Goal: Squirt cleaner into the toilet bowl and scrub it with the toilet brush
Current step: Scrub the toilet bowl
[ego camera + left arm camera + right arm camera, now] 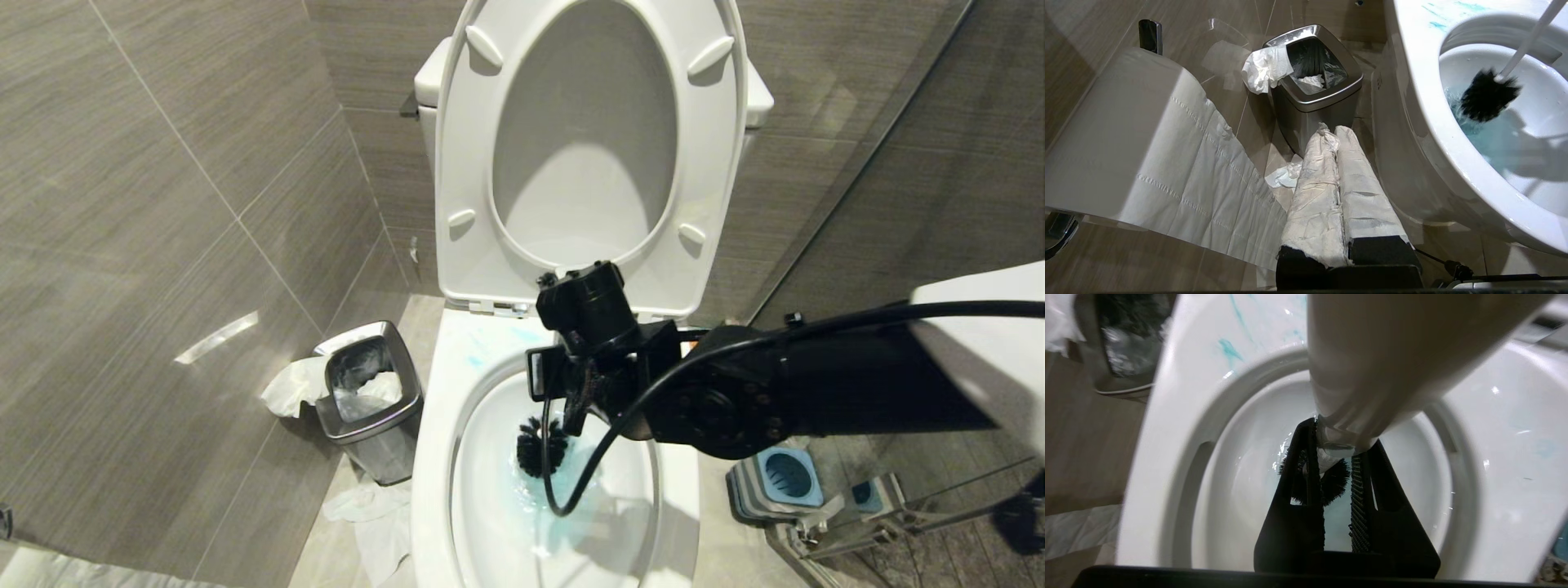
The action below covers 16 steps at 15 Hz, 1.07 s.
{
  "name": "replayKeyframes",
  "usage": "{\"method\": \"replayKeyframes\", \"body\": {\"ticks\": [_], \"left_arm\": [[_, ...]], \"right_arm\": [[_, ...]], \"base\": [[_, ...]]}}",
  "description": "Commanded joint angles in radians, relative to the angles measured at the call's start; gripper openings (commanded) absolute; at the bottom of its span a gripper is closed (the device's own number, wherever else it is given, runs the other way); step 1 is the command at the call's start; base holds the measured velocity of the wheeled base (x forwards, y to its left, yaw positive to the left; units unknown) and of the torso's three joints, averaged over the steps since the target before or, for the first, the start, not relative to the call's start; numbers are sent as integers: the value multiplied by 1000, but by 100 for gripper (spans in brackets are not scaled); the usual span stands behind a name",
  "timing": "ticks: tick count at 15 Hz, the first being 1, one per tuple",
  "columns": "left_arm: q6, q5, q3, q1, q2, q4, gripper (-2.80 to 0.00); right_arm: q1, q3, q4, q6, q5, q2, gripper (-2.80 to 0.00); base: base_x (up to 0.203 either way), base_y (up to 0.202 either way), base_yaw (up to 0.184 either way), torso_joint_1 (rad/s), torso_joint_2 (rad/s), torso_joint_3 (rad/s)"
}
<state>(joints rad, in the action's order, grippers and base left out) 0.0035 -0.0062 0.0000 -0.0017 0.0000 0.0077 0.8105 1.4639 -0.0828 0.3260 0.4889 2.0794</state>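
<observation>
Right hand (1336, 451) presses toilet brush (1488, 96) into toilet bowl (1425, 106)

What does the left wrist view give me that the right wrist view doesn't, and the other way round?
Only the left wrist view: the toilet paper roll on its holder, the left pincer, shut and wrapped in tissue, and the brush's slim white handle slanting down to the black bristle head.

Only the right wrist view: the right pincer shut on the toilet brush.

Both: the toilet bowl with teal cleaner tinting the water, smears on the rim, the bristle head at the water, and the steel bin.
</observation>
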Motion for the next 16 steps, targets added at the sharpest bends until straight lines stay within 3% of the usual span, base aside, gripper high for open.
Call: {"method": "replayKeyframes", "body": {"ticks": [1, 8, 16], "left_arm": [[1, 0, 3, 0, 2, 0, -280], [1, 0, 3, 0, 2, 0, -280], [1, 0, 3, 0, 2, 0, -280]], "right_arm": [[25, -17, 73, 0, 12, -199, -280], [23, -10, 76, 3, 24, -75, -280], [-42, 66, -84, -2, 25, 219, -280]], "base": [[0, 0, 0, 0, 0, 0], [0, 0, 0, 0, 0, 0], [0, 0, 0, 0, 0, 0]]}}
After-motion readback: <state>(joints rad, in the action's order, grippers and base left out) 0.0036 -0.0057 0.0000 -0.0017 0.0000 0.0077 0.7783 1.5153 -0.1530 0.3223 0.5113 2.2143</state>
